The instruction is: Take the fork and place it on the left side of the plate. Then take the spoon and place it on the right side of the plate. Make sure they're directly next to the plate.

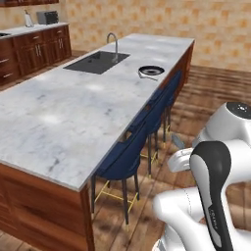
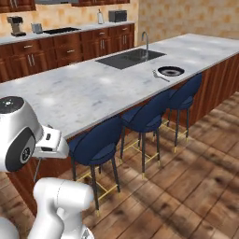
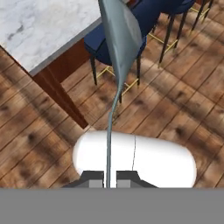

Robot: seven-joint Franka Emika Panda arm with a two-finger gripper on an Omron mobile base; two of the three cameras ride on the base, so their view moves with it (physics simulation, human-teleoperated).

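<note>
Here, the claw is clamped on 1 spoon by its handle, out over the floor beside 3 blue stools. 1 plate sits on the tabletop, 1 fork touching its rim.

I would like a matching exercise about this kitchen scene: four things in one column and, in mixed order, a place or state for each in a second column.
Things:
1. spoon
2. fork
3. plate
4. bar stools

Places or states:
A. lies on the counter, directly beside the plate
B. stand on the wood floor along the counter's edge
C. held by its handle in the shut gripper, away from the counter
D. rests on the counter near the sink

Pairs: 1-C, 2-A, 3-D, 4-B
</note>
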